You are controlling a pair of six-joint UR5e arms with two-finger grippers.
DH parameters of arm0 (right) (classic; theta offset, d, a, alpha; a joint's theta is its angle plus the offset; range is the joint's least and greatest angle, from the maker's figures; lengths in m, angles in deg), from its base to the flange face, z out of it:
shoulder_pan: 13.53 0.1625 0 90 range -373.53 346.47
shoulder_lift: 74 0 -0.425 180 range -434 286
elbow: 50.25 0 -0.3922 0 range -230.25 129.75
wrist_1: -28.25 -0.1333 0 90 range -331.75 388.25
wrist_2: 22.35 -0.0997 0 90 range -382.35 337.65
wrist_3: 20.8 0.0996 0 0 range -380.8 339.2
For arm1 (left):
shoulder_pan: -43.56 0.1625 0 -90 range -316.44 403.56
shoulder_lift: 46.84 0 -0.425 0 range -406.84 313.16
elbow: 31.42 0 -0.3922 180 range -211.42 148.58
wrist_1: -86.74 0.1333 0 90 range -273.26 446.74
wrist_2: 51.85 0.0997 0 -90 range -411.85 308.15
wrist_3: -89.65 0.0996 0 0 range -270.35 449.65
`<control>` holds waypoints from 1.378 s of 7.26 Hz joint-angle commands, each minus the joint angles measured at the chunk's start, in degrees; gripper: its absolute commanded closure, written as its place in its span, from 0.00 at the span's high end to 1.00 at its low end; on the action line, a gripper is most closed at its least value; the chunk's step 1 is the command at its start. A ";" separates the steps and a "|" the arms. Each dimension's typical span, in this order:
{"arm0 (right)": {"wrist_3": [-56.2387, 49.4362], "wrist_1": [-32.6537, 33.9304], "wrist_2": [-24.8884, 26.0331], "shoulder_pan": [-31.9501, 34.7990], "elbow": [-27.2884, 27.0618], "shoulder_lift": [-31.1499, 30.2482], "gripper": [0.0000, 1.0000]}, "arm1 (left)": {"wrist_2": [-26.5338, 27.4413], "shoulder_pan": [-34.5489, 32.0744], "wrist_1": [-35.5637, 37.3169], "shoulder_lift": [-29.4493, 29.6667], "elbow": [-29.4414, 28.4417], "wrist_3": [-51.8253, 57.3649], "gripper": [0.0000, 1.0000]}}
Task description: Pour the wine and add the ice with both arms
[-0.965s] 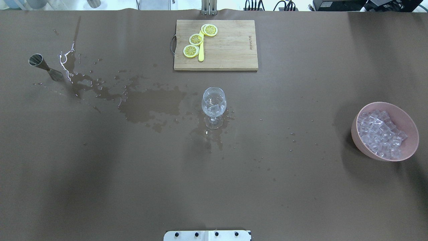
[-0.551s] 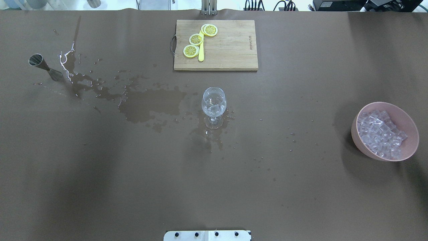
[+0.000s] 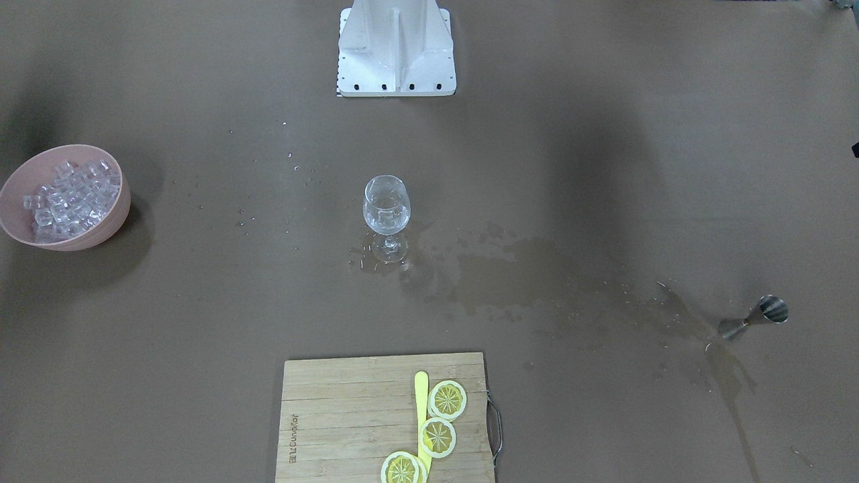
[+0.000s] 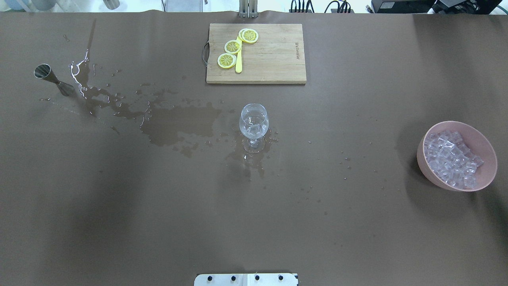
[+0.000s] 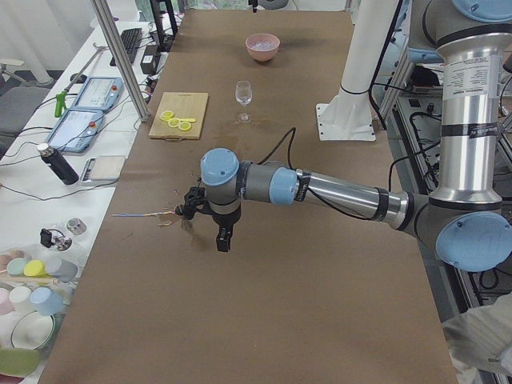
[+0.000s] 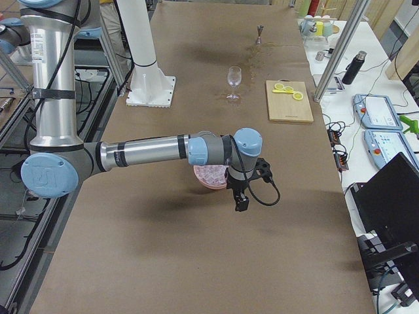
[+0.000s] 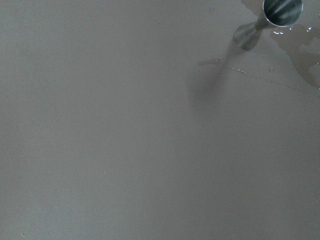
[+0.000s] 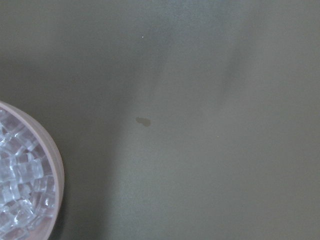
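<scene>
The ice (image 4: 450,161), a heap of small clear cubes, fills a pink bowl (image 4: 480,140) standing on the brown surface (image 4: 357,222) well apart from the stemmed glass (image 4: 254,121), out toward the robot's right. The glass stands upright at mid-surface and holds something clear; whether that is liquid or cubes cannot be told. From the glass's foot a wet stain (image 4: 178,125) spreads toward the robot's left, reaching a steel jigger (image 4: 49,77) that stands far out on that side. Beyond the glass, away from the robot, lies a wooden cutting board (image 4: 270,59) carrying four lemon slices (image 4: 232,46) and a yellow stick-like utensil (image 4: 238,59). The white base (image 4: 246,279) sits on the robot's side of the glass. The right arm (image 6: 150,152) stretches out level, its right gripper (image 6: 241,201) hanging above the surface just past the bowl, on the side away from the glass. The left arm (image 5: 320,188) reaches out likewise, its left gripper (image 5: 223,240) hanging near the jigger, on the side away from the glass. Whether either gripper is spread or pressed together cannot be told.
</scene>
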 commanded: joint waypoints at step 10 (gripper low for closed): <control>1.21 -0.08 -0.60 -0.94 1.71 2.27 1.00 | -0.31 0.00 0.04 1.24 -1.37 0.04 0.98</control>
